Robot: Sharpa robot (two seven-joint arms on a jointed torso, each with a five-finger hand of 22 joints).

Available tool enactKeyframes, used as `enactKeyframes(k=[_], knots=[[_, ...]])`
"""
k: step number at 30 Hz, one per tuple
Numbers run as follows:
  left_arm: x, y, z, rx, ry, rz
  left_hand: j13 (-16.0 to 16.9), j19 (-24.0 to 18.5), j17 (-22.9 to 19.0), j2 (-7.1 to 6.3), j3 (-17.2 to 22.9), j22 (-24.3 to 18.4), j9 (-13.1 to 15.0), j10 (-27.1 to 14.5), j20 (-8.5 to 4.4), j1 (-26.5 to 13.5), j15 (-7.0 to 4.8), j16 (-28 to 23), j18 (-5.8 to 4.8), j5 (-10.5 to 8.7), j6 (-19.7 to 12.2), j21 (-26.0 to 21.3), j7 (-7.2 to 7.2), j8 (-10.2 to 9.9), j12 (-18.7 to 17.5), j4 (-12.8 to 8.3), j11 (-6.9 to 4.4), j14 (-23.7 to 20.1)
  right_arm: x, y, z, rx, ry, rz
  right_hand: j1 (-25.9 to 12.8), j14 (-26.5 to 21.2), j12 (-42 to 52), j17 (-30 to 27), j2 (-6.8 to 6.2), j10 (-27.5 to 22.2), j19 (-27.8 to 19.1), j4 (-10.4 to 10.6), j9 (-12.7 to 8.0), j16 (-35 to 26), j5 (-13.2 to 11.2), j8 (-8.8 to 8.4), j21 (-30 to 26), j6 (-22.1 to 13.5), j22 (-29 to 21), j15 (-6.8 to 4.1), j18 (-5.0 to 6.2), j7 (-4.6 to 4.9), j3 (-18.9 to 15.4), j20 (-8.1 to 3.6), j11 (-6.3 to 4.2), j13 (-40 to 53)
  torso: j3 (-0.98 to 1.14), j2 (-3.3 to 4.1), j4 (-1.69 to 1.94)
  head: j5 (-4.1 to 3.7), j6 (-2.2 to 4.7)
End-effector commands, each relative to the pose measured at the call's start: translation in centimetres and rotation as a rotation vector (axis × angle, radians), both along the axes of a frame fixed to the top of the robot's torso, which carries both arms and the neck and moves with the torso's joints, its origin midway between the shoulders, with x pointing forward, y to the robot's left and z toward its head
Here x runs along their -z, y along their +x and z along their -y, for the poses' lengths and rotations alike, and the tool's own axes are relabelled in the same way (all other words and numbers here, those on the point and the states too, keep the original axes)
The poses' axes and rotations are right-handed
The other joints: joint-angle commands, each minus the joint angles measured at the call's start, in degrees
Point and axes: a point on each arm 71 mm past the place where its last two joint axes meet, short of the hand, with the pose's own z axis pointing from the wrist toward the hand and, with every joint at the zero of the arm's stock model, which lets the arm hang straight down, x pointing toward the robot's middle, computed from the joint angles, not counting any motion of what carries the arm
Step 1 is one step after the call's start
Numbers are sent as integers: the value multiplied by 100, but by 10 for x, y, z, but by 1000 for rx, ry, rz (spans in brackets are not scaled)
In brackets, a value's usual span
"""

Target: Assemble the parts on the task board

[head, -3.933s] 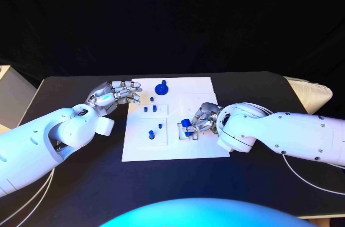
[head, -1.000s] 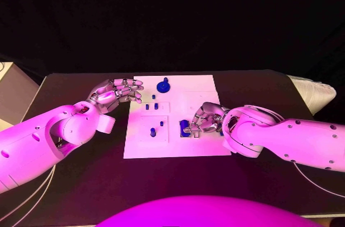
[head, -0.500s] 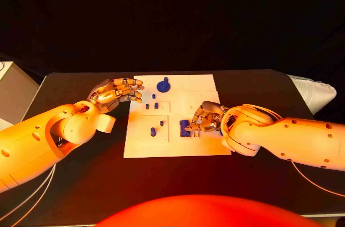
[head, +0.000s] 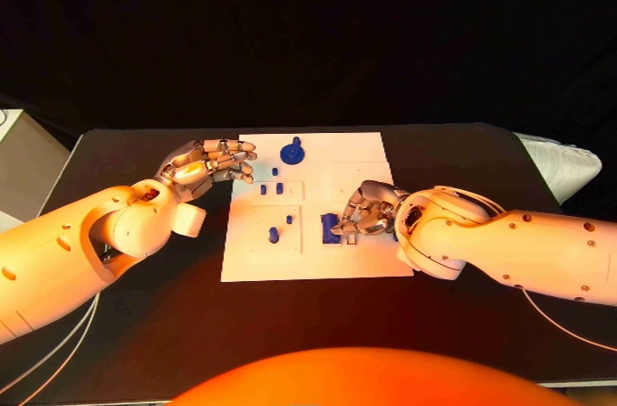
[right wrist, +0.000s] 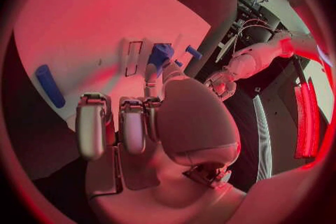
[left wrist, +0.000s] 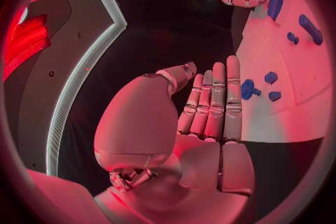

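Black bench (head: 154, 326) with the white task board (head: 366, 254) sitting in the middle of it.

Right hand (head: 364, 211) down on the right half of the board, fingers curled in against the side of a chunky blue part (head: 329, 227), not gripping that one. Same thing from the right wrist view: blue part (right wrist: 159, 55) against the fingertips (right wrist: 150, 75), right over a narrow rectangular slot (right wrist: 133, 57) in the board. Can't tell whether the part is actually seated in the slot or just touching the surface. Long blue peg (right wrist: 49, 85) lying flat on the board off to one side of that hand, well apart from it.

Left hand (head: 206, 168) hovering at the left edge of the board, near its far corner, holding nothing. Fingers (left wrist: 223, 98) stretched out side by side and thumb off to the side in the left wrist view, so open and empty, fingertips just over the board's edge.

Rest of the blue pieces on the board:
- round knob-looking part (head: 292, 152) near the far edge, roughly centre
- two small pegs (head: 271, 189) standing side by side in the left column, one tiny one (head: 274, 171) just beyond them
- another upright peg (head: 273, 235) closer to the near edge, plus a tiny dot of blue (head: 288, 219) beside it

Left wrist view also catching a few of those small pegs (left wrist: 248, 89) just past the fingertips, not touching them.
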Motion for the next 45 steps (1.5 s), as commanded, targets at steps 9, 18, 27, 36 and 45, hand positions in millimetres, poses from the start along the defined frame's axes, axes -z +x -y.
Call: enactKeyframes(k=[9, 18, 27, 36, 45], knots=[[0, -1, 2, 17, -7, 6, -6, -31, 10, -7, 28, 5, -5, -5, -6, -67, 10, -22, 45, 10, -28, 21, 60, 29, 18, 6, 22, 45, -6, -9, 0, -56, 83, 46, -93, 567, 112, 1310, -48, 545, 405, 24, 17, 46, -32, 51, 97, 46, 1151, -25, -119, -16, -18, -41, -33, 1413, 3, 1, -3, 23, -9], [0, -1, 2, 18, -7, 5, -6, -31, 10, -7, 28, 5, -5, -5, -6, -67, 10, -22, 45, 10, -28, 21, 60, 29, 18, 6, 22, 45, -1, -11, 2, -72, 55, 4, -37, 570, 129, 1320, -72, 554, 415, 4, 28, 50, -73, 84, 130, 71, 1171, -39, -126, -42, 1, -48, -54, 1424, -3, -3, -8, 20, -25], [0, -1, 2, 18, -7, 5, -6, -31, 10, -7, 28, 5, -5, -5, -6, -67, 10, -22, 45, 10, -28, 21, 60, 29, 18, 6, 22, 45, 8, -13, 3, -48, 32, -9, 165, 570, 137, 1325, -72, 558, 418, -8, 33, 51, -70, 118, 138, 73, 1180, -60, -127, -68, 91, -66, -78, 1430, -1, 1, 1, 23, -22], [0, -1, 2, 19, -8, 5, -6, -31, 10, -7, 28, 5, -5, -5, -6, -67, 10, -22, 45, 10, -28, 21, 60, 29, 18, 6, 22, 45, 9, -12, 3, -22, 12, 19, 254, 571, 144, 1327, -53, 562, 420, -4, 36, 52, -65, 142, 141, 87, 1184, -70, -128, -82, 147, -76, -90, 1436, -5, 1, -1, 28, -26], [0, -1, 2, 18, -7, 5, -6, -31, 10, -7, 28, 5, -5, -5, -6, -67, 10, -22, 45, 10, -28, 21, 60, 29, 18, 6, 22, 45, 10, -9, 3, -2, 3, 37, 273, 570, 162, 1324, -8, 570, 421, 10, 38, 50, -66, 158, 146, 99, 1188, -76, -129, -88, 186, -82, -96, 1448, 0, 3, 1, 36, -37]])
